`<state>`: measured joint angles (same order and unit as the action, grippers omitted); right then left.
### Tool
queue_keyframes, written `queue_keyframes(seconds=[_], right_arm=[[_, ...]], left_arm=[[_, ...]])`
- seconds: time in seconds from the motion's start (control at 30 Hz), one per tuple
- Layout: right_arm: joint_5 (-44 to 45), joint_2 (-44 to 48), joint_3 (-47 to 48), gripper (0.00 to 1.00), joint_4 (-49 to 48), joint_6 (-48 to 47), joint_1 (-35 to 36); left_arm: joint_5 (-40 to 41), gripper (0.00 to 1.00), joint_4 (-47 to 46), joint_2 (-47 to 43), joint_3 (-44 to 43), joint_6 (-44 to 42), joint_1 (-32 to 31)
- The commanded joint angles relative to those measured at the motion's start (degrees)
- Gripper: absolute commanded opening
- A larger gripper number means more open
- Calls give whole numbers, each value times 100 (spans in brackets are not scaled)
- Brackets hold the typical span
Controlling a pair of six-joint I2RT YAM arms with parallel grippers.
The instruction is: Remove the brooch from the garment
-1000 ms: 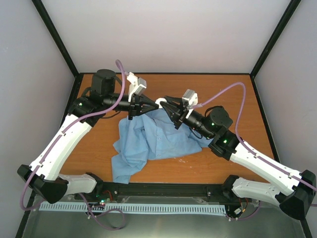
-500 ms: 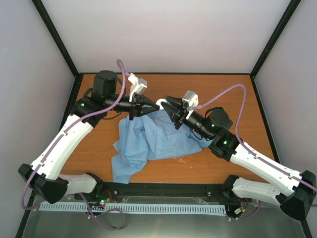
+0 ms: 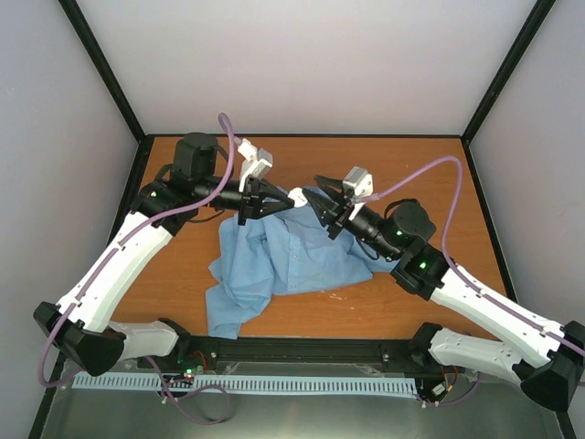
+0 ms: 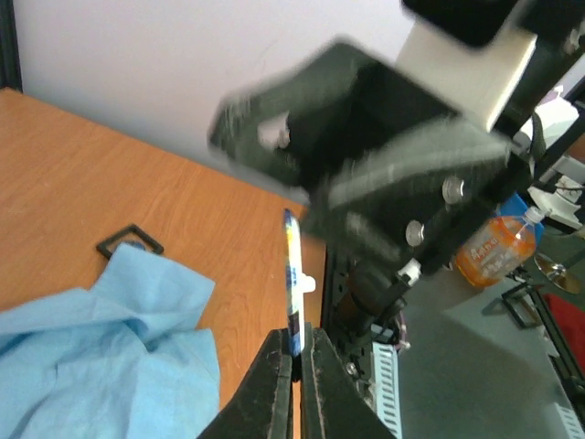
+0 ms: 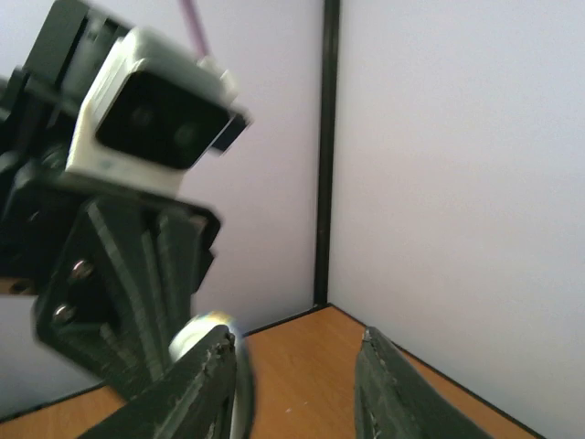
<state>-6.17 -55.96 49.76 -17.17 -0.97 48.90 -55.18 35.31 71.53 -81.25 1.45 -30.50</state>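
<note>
The brooch (image 4: 293, 274) is a thin disc seen edge-on, blue and white with a small white post on one side. My left gripper (image 4: 297, 334) is shut on its lower edge and holds it above the table, apart from the fabric. In the top view it is a small white spot (image 3: 297, 193) at my left gripper's (image 3: 290, 199) tips. The garment (image 3: 283, 256), a light blue shirt, lies crumpled mid-table and shows in the left wrist view (image 4: 91, 357). My right gripper (image 3: 313, 198) faces the left one, open and empty (image 5: 297, 343), with the brooch (image 5: 194, 331) beside its left finger.
A small black frame-shaped piece (image 4: 130, 240) lies on the orange table (image 3: 430, 183) beside the shirt. Pale walls and black corner posts (image 5: 324, 146) enclose the table. An orange bottle (image 4: 489, 247) stands beyond the table.
The right gripper has shifted slightly to the right. The left gripper still holds the brooch, and the right gripper is about as high as before.
</note>
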Motion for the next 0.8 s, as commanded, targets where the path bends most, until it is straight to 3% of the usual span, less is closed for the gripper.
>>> queue_keyframes(seconds=[0.0, 0.3, 0.47, 0.53, 0.63, 0.7, 0.77], right_arm=[[382, 400, 259, 36, -4, 185, -155], [341, 688, 138, 43, 445, 670, -167], [408, 582, 169, 47, 898, 1578, -221], [435, 371, 398, 48, 1280, 2263, -291], [62, -52, 812, 50, 1895, 2971, -429], [-219, -240, 887, 50, 1834, 3341, -455], [-515, -378, 879, 50, 1624, 3639, -477]], left_arm=[[-121, 1, 737, -142, -63, -608, -44], [1011, 1, 743, -66, -128, -1472, -35], [2529, 1, 87, -317, 48, -2959, -44], [3217, 1, -627, -620, 465, -4029, -43], [4249, 1, -2857, -1233, 1686, -6051, -126], [4442, 1, -4438, -1657, 2716, -7570, -140], [4124, 1, -5825, -2007, 3783, -9037, -140]])
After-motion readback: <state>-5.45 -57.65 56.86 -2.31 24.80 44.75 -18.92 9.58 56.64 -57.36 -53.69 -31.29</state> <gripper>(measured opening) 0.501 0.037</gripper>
